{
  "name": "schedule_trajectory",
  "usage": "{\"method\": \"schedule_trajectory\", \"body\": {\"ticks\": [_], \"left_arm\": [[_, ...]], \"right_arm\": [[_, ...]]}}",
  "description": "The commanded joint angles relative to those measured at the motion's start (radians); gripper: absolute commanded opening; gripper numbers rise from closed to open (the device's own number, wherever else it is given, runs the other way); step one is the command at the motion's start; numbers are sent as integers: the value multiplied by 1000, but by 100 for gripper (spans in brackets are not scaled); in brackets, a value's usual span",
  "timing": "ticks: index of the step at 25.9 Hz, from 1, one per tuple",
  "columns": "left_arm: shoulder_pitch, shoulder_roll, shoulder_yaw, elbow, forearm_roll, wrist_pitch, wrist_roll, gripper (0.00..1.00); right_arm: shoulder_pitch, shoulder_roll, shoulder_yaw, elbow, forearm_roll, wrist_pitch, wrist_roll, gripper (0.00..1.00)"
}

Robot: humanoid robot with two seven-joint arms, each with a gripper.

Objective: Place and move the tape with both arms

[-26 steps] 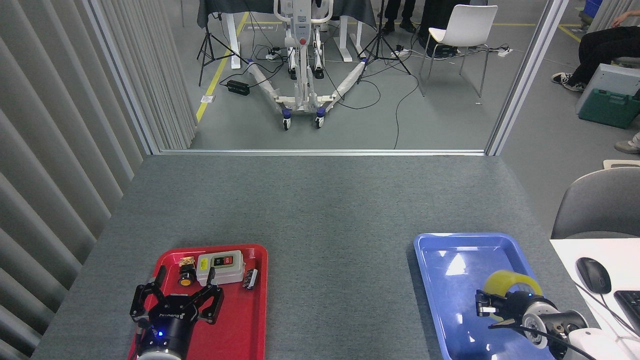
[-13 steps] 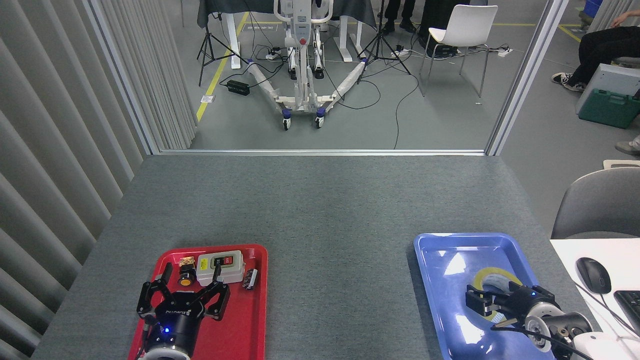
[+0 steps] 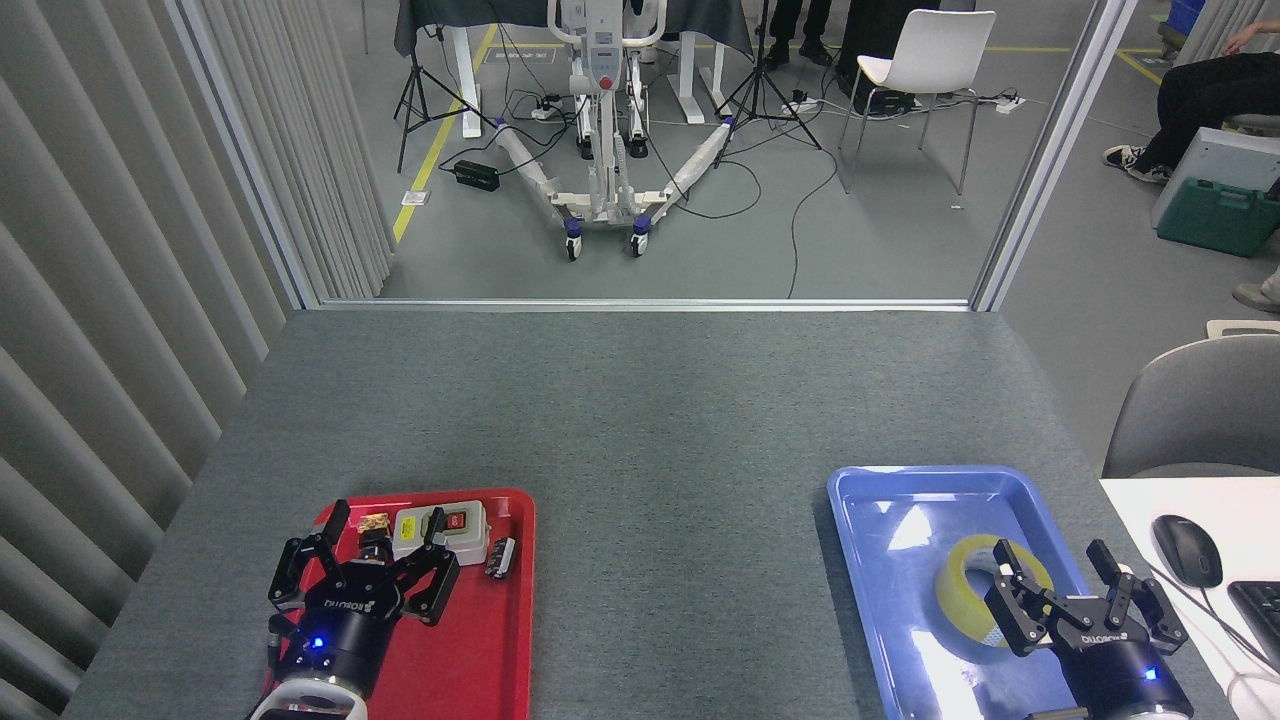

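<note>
The yellow tape roll (image 3: 958,592) lies flat in the blue tray (image 3: 900,505), towards its right side. My right gripper (image 3: 1058,565) is open just right of the roll and holds nothing. One of its black fingers (image 3: 1005,562) overlaps the roll's hole, and I cannot tell whether it touches. My left gripper (image 3: 385,528) is open over the red tray (image 3: 480,640), its spread fingers just in front of the parts lying there, with nothing in its grasp.
At the red tray's far end lie a white switch box (image 3: 455,528), a yellow push button (image 3: 374,545) and a small black clip (image 3: 500,556). A white desk with a mouse (image 3: 1186,550) borders the blue tray on the right. A grey chair (image 3: 1200,405) stands behind it.
My right gripper let go of the tape, which went from lifted to lying flat in the blue tray. That gripper opened and drew back to the right. The left gripper edged forward.
</note>
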Motion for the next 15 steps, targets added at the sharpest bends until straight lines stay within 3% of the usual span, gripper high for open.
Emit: {"method": "schedule_trajectory", "body": {"ticks": [1, 7, 15], "left_arm": [[19, -18, 56, 3, 32, -70, 0, 100], [22, -18, 51, 18, 38, -73, 0, 100], [51, 40, 44, 1, 64, -130, -46, 100]], "right_arm": [[21, 37, -2, -24, 28, 36, -42, 100], [27, 35, 2, -79, 28, 0, -29, 100], [50, 57, -9, -91, 28, -3, -33, 100]]}}
